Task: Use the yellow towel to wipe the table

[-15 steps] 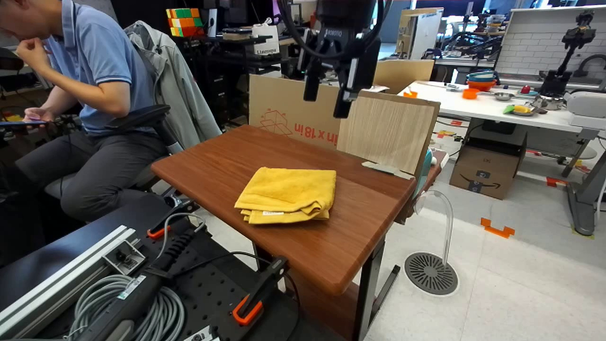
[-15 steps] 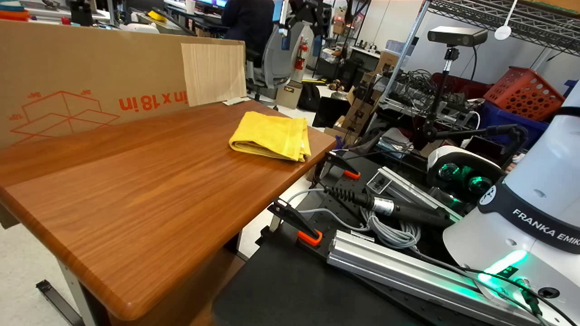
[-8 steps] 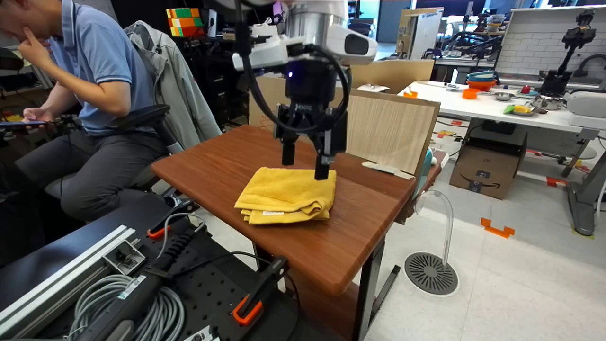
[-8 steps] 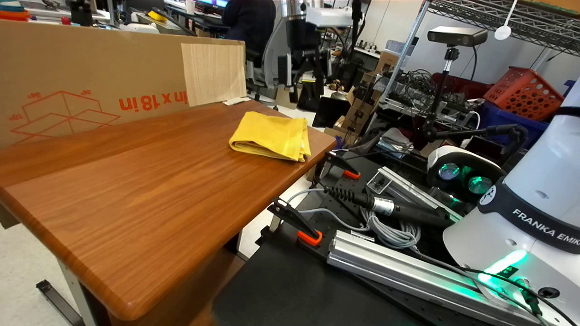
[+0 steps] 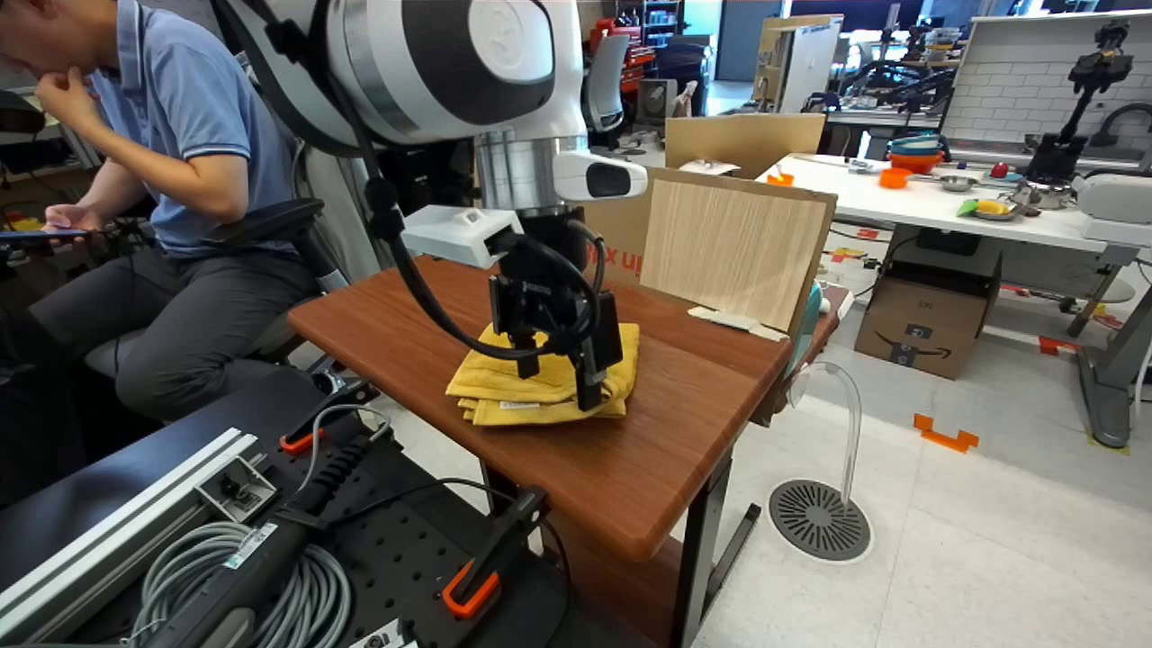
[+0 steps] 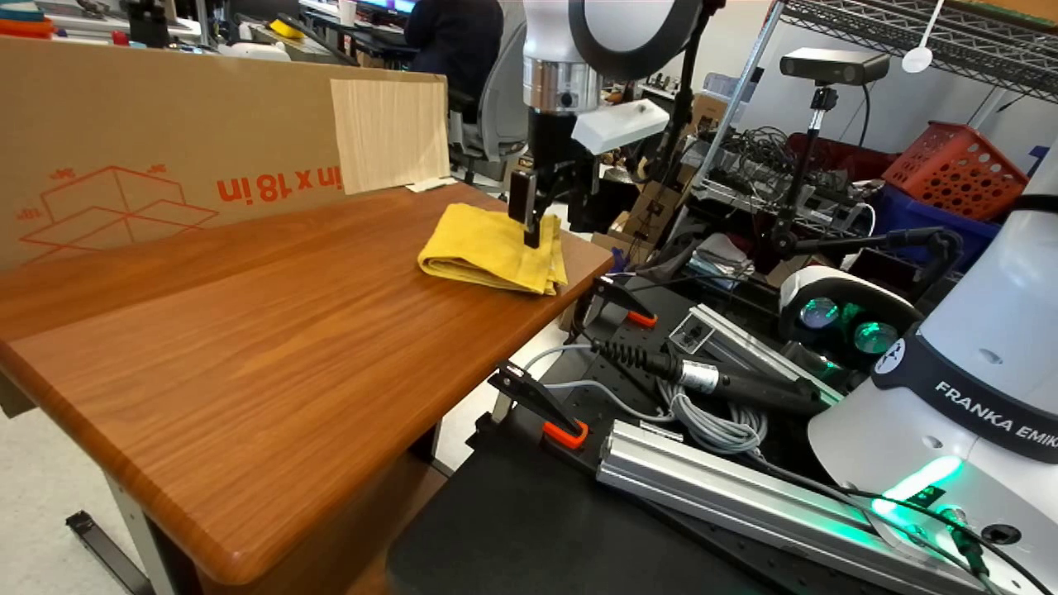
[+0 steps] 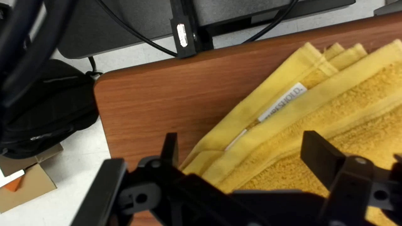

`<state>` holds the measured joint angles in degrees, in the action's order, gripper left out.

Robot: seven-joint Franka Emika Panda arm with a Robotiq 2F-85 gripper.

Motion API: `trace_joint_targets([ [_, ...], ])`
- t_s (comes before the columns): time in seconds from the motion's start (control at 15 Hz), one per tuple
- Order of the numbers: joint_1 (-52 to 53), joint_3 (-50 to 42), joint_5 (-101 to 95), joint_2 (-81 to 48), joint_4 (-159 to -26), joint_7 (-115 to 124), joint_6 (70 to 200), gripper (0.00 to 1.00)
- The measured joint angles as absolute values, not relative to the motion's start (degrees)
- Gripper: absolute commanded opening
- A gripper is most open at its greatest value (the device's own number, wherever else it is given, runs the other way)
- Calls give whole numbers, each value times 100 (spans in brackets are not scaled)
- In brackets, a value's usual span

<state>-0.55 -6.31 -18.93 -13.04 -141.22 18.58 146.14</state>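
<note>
Spread wide, nothing pinched: the black two-fingered gripper (image 5: 558,382) stands over the folded mustard-yellow cloth towel (image 6: 479,248), just above mid-frame in an exterior view, on the reddish-brown wood table (image 6: 273,355). Touching? Can't tell. The wrist view has one finger (image 7: 170,149) over wood, its partner over cloth; a straight drop and firm squeeze should bunch every layer. Mind that table edge up top, black clamp (image 7: 185,28) just beside it! For wiping, bare wood runs lower left in an exterior view, brown cardboard panel (image 6: 264,116) behind.
</note>
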Motion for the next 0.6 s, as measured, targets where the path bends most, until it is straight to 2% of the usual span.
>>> trace_joint_targets([
  [0.6,-11,-553,-1731,-1128,-14364,1832,15108,100],
])
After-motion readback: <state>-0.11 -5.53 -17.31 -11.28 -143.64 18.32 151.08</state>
